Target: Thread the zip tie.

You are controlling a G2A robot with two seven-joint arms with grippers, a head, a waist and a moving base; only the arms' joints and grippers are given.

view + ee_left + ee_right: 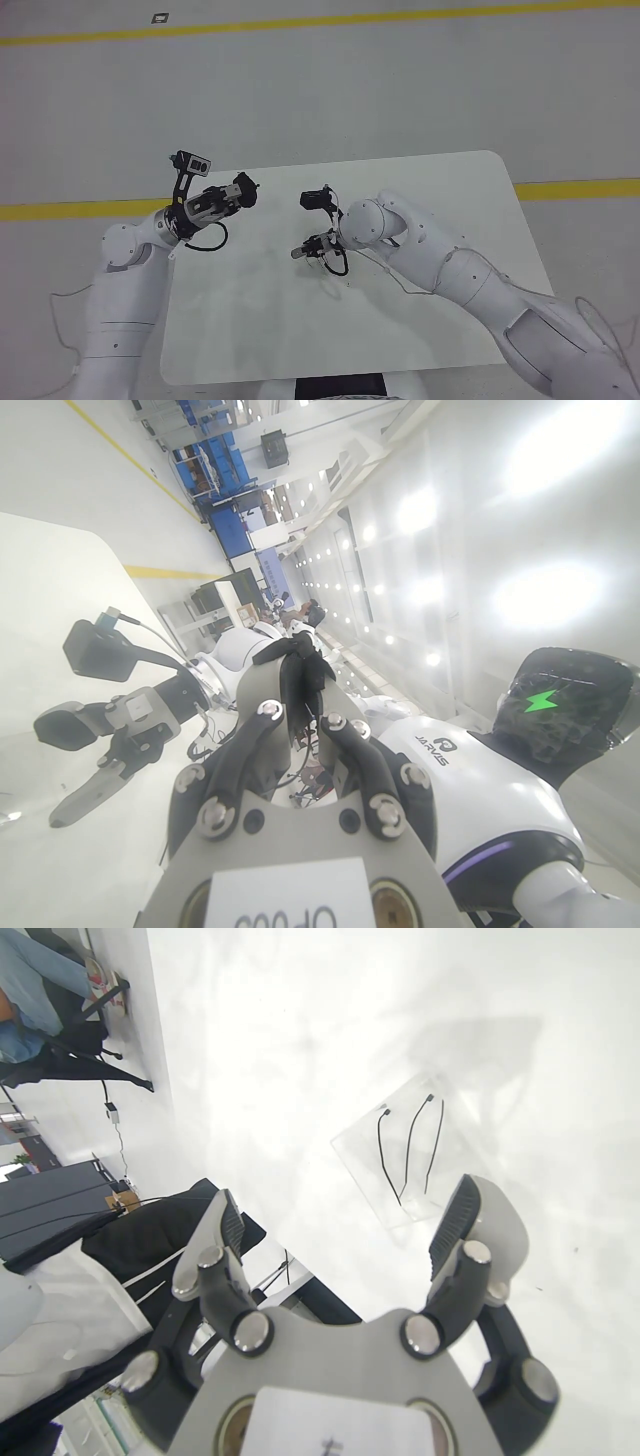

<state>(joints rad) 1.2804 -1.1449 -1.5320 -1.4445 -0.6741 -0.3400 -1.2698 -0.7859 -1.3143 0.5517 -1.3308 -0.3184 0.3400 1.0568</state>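
My left gripper [247, 188] [295, 687] hangs above the table's left edge, shut on a chunky black object between its fingers. My right gripper [302, 252] [350, 1213] stands open near the middle of the white table [450, 200], with nothing between its ribbed pads. It also appears in the left wrist view as the right gripper [62, 770], low over the tabletop. Ahead of the right gripper lies a clear tray [357, 1163] holding three loose black zip ties [411, 1148].
The table's rounded far right corner [500, 160] and right half are bare. Yellow floor lines [300, 25] run beyond the table. A thin cable [395, 280] trails on the tabletop beside the right forearm.
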